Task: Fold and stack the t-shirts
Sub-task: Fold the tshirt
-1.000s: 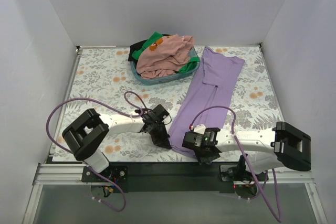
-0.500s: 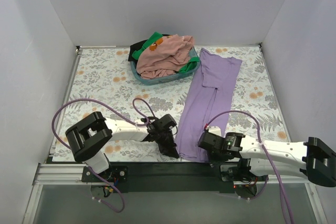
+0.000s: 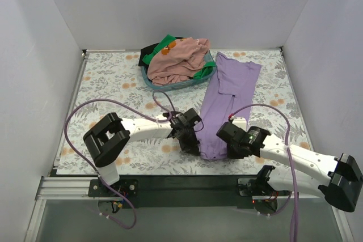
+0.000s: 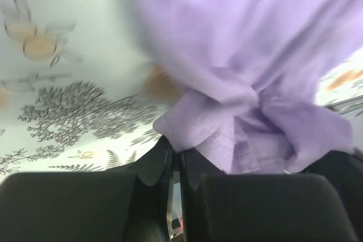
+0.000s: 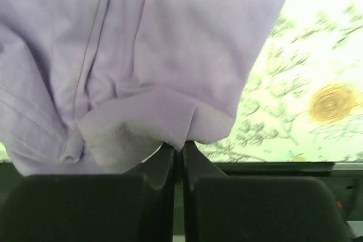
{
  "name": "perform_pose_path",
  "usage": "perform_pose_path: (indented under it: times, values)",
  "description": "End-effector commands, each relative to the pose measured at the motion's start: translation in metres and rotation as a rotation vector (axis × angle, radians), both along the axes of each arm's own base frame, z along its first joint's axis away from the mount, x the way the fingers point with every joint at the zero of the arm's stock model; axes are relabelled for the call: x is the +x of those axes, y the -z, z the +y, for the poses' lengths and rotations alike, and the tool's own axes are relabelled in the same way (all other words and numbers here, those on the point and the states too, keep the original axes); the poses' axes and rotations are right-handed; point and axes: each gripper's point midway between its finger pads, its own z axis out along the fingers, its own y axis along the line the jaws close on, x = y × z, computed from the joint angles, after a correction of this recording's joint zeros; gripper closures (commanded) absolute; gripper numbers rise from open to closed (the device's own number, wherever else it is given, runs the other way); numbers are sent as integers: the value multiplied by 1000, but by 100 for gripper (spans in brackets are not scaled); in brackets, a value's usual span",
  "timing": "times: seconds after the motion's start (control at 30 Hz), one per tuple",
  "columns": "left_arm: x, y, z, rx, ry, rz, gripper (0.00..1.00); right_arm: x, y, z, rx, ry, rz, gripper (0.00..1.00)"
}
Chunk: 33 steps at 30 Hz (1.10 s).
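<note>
The lavender-purple t-shirt (image 3: 227, 97) lies folded lengthwise, running from the back right of the table to its near middle. My left gripper (image 3: 193, 145) is shut on the shirt's near left hem corner (image 4: 187, 131). My right gripper (image 3: 229, 148) is shut on the near right hem corner (image 5: 170, 123). Both hold the near hem a little above the table. The dusty pink t-shirt (image 3: 178, 60) lies heaped in the basket on top of the bright green one (image 3: 165, 43) and the black one (image 3: 148, 49).
The teal plastic basket (image 3: 170, 85) stands at the back middle of the flower-patterned table (image 3: 113, 83). White walls close in the left, back and right. The black front rail (image 3: 181, 182) runs along the near edge.
Both grippers have carried the shirt's near hem away from the table's front edge toward the back, by roughly 30 pixels in the top view. The shirt's near end now bunches up.
</note>
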Motion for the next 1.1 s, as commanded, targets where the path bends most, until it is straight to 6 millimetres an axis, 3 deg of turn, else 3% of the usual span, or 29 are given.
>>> perform_pose_path:
  times: [0.0, 0.1, 0.13, 0.17, 0.23, 0.27, 0.3, 0.33, 0.37, 0.43, 0.63, 0.73, 0.87, 1.0, 1.07]
  values:
    - [47, -24, 4, 32, -34, -108, 100, 37, -20, -17, -66, 36, -100, 99]
    - [70, -28, -5, 17, -32, -132, 100, 62, -33, -21, -56, 63, -136, 99]
    - [86, -42, -16, -14, -19, -166, 100, 68, -35, -21, -48, 64, -143, 99]
    - [93, -32, -19, 10, -15, -161, 100, 78, -40, -16, -22, 43, -160, 99]
    - [113, -34, -25, 27, -22, -177, 100, 93, -40, -25, -20, 77, -158, 99]
    - [133, -49, -37, 5, -22, -238, 100, 102, -43, -25, -7, 83, -171, 99]
    - [140, -33, -37, 43, -19, -219, 100, 111, -43, -31, -19, 99, -168, 99]
    - [149, -33, -40, 41, -18, -223, 100, 118, -45, -34, -21, 108, -174, 99]
    - [165, -45, -51, 16, -16, -262, 100, 126, -47, -33, -7, 107, -183, 99]
    - [181, -32, -52, 50, -33, -264, 100, 144, -50, -38, -4, 115, -196, 99]
    - [241, -58, -62, 23, -120, -425, 100, 191, -57, -46, 31, 126, -227, 99]
    - [260, -68, -67, -23, -130, -471, 100, 208, -56, -52, 43, 140, -219, 99]
    - [274, -57, -73, -26, -138, -469, 100, 229, -59, -55, 50, 121, -241, 99]
    - [279, -39, -90, -75, -121, -451, 100, 241, -49, -64, 43, 148, -217, 99]
    - [289, -42, -92, -77, -141, -474, 100, 247, -47, -65, 52, 145, -217, 99]
